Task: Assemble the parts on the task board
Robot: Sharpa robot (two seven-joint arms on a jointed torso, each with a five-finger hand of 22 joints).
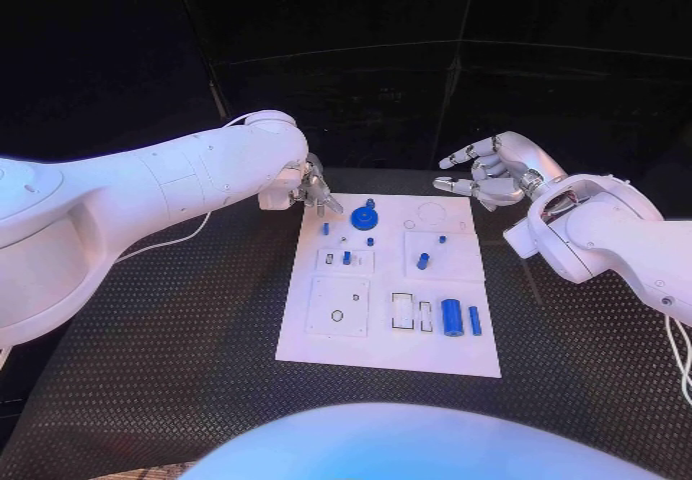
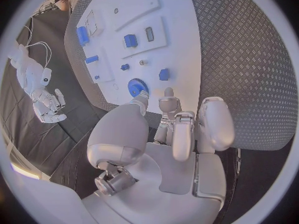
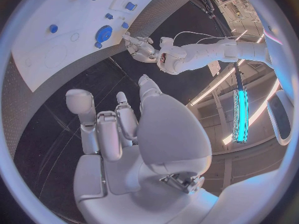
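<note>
**Both hands empty at the board's far edge**

At the far end of the task board (image 1: pixel 389 355), the left hand (image 1: pixel 309 186) hung just off the far left corner with nothing in it, fingers apart, their tips close to the blue gear (image 1: pixel 364 213) but not touching it; the right hand (image 1: pixel 488 170) hovered beyond the far right corner, likewise empty with its fingers spread.

The likeliest slip, as I judged it, was a badly aimed reach; the gear stood near several small blue pegs (image 1: pixel 372 241), so a descending left hand could knock a peg over or push the gear out of its seat; a hard press might also shift the board on the black mat (image 1: pixel 173 330).

Counted on the board: one gear; one large blue cylinder (image 1: pixel 451 317) near the front edge; one slim blue bar (image 1: pixel 475 320) just beside it; about five small blue pieces round the middle, too small to identify individually.
</note>
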